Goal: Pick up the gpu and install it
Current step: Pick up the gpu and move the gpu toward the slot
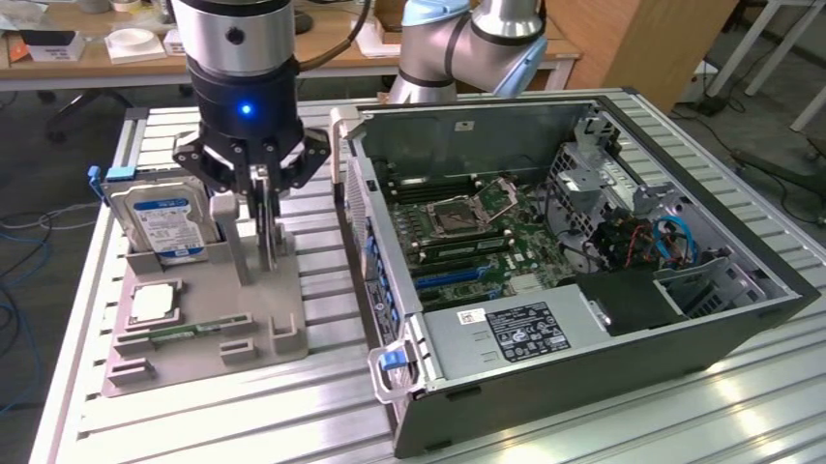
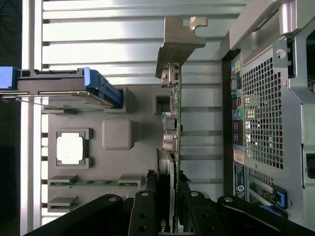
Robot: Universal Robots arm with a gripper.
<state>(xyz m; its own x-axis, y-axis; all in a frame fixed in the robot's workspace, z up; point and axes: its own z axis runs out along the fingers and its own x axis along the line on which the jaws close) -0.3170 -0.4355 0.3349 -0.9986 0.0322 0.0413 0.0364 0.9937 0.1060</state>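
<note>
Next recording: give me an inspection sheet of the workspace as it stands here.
Surface: slatted metal table with a grey parts tray on it.
Job's things: gpu upright in the tray; open computer case beside the tray.
Clutter: hard drive, silver square chip and memory stick, all in the tray.
Grippers: hand closed on the gpu from above.
Cables: blue and red wires inside the case; loose cables on the floor at the exterior view's left.
Surroundings: second robot arm and a cluttered desk behind the table.
</note>
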